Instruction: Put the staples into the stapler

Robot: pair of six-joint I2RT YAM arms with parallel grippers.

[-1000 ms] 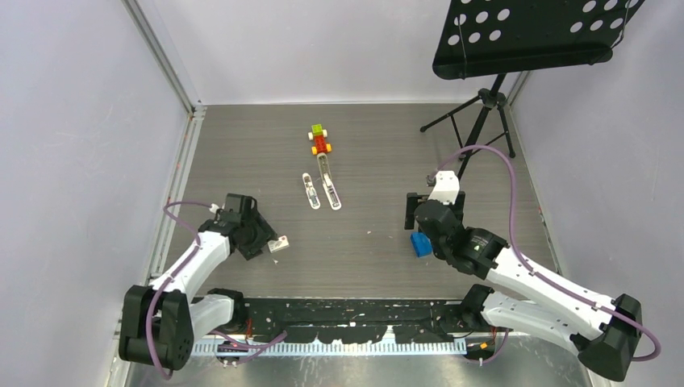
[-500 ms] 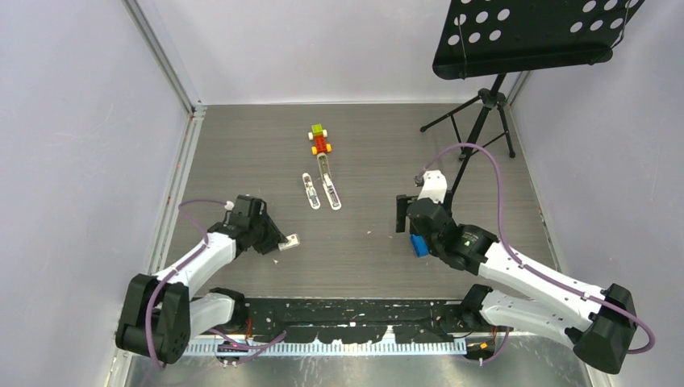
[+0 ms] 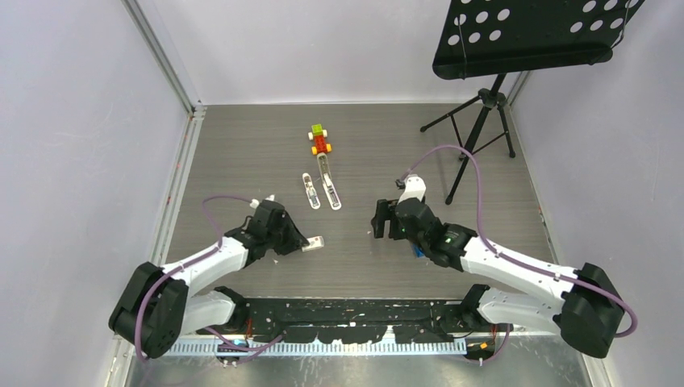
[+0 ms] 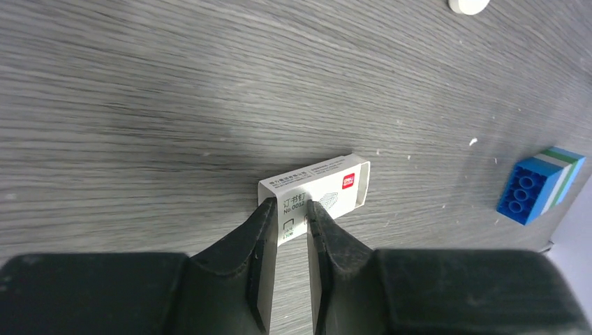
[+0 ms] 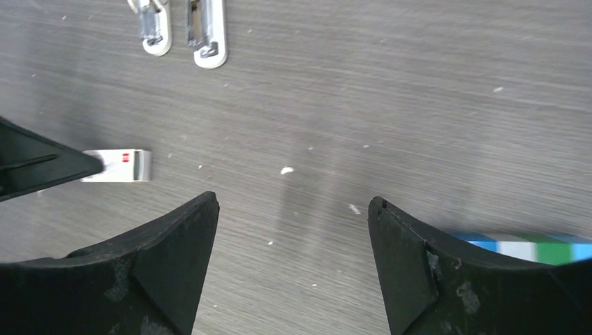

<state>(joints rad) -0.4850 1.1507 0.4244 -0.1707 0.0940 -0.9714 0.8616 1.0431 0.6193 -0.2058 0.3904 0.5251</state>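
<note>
Top external, big to small: one table point(image 3: 242, 145), one music stand point(image 3: 524, 48), two grippers, one stapler point(image 3: 330, 187) mid-table, one shorter white bar point(image 3: 310, 192) just left of it, one coloured brick stack point(image 3: 320, 139), one blue brick point(image 4: 534, 183), one staples point(image 3: 314, 241) carton. Left gripper point(image 4: 290, 204) pinched on staples (near end only), low on the table. Right gripper point(image 5: 293, 223) spread wide, holding nothing. Since a second ago: both grippers nearer centre, staples carried right.

The worktop point(image 3: 242, 153) is dark grey with a fine wood grain. The staples carton point(image 4: 317, 192) is white with a red-orange mark and grey print. The left end effector point(image 4: 290, 208) and the right end effector point(image 5: 293, 204) are black. The brick point(image 4: 537, 185) is blue with green and white stripes. The stapler point(image 3: 329, 187) is white and silvery, and the toy point(image 3: 321, 143) is yellow-green, red and orange
</note>
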